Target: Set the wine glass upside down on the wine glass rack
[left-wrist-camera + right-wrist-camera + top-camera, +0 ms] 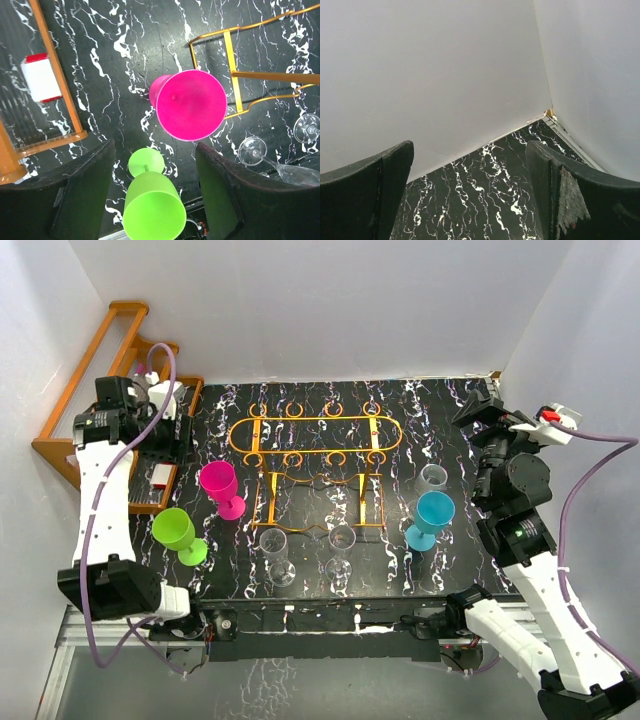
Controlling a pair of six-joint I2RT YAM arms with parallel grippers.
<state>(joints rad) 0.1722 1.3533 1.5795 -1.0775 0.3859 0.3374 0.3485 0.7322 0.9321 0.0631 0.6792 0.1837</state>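
Note:
The orange-gold wire rack (257, 436) stands at the table's middle back with nothing hanging on it; its corner shows in the left wrist view (260, 75). Several glasses stand upright on the table: pink (220, 485), green (177, 533), cyan (433, 515) and three clear ones (275, 552) (341, 545) (432, 478). My left gripper (178, 435) is open and empty, high above the pink (191, 105) and green (154, 210) glasses; the green glass lies between its fingers in that view (154, 148). My right gripper (470, 412) is open and empty, facing the back right wall corner (470, 147).
A stepped brown wooden shelf (85, 410) stands at the far left, holding a red and white box (40, 79). White walls close in the table at the back and both sides. A clear glass (251, 150) stands near the rack's leg.

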